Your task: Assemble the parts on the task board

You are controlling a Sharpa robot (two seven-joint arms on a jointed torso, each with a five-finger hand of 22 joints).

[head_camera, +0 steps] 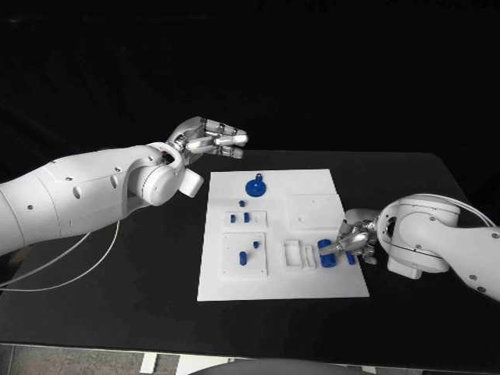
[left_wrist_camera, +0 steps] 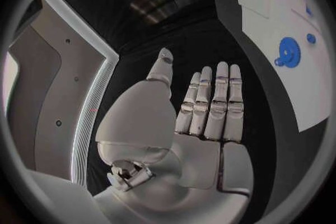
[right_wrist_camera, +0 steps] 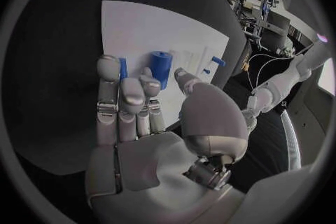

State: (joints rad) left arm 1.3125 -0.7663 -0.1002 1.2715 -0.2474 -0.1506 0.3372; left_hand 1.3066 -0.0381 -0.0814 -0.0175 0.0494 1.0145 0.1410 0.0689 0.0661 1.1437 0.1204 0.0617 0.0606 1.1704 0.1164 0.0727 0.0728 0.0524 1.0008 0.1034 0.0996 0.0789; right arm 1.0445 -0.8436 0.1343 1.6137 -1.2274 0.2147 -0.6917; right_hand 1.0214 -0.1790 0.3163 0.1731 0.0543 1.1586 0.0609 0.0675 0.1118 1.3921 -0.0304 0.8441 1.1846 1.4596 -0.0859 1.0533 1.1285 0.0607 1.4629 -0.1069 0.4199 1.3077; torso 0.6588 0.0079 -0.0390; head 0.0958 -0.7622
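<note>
The white task board (head_camera: 283,273) lies mid-table. A blue gear-like disc (head_camera: 255,187) (left_wrist_camera: 288,50) sits near its far edge, and small blue pegs (head_camera: 241,256) stand in the left-hand plates. A blue cylinder (head_camera: 328,252) (right_wrist_camera: 161,66) lies by the board's right edge. My right hand (head_camera: 354,241) (right_wrist_camera: 140,123) is above that edge, fingers and thumb pointing down towards the cylinder; contact cannot be told. A thin blue piece (right_wrist_camera: 122,67) shows beside one finger. My left hand (head_camera: 211,141) (left_wrist_camera: 189,117) is raised beyond the board's far left corner, fingers straight, holding nothing.
White raised fixtures (head_camera: 296,255) stand on the board just left of the cylinder, and a square white plate (head_camera: 313,209) lies behind it. A white cable (head_camera: 87,262) trails over the black table (head_camera: 148,305) on the left.
</note>
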